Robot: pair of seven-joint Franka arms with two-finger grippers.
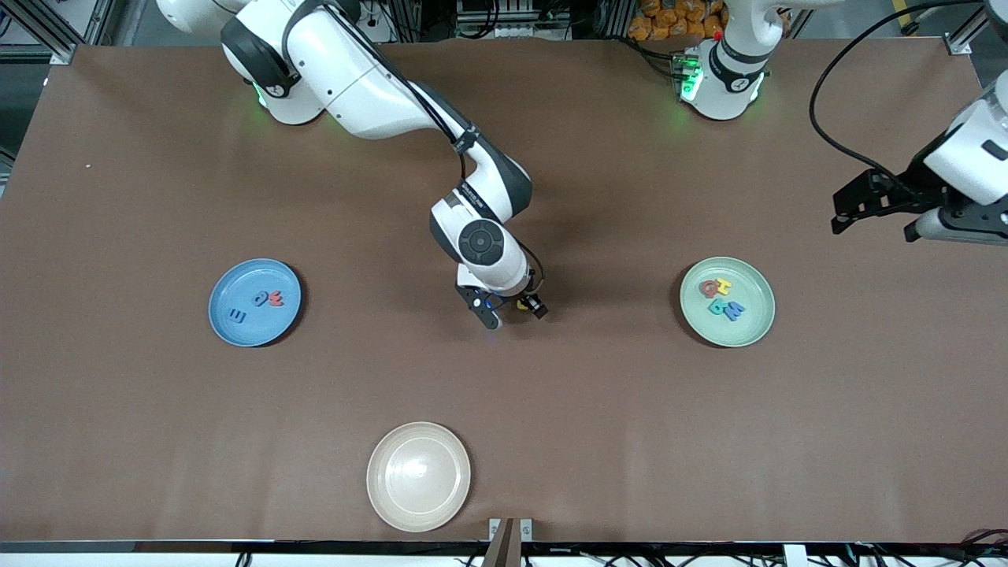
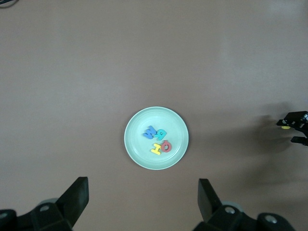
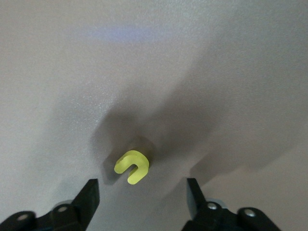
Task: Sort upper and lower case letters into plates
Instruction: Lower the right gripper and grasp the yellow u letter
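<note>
Your right pincer (image 1: 516,309) is low at mid-tabletop (image 1: 598,409), fingers apart around a yellow letter (image 3: 132,166) lying flat, not touching it. Your left pincer (image 1: 874,211) is on the move high up at its arm's end, spread wide, nothing in it. Blue plate (image 1: 254,302) toward the right arm's end carries three letters (image 1: 260,303). Green plate (image 1: 727,302) carries four letters (image 1: 722,298). Cream plate (image 1: 418,476) sits nearest the front camera.
</note>
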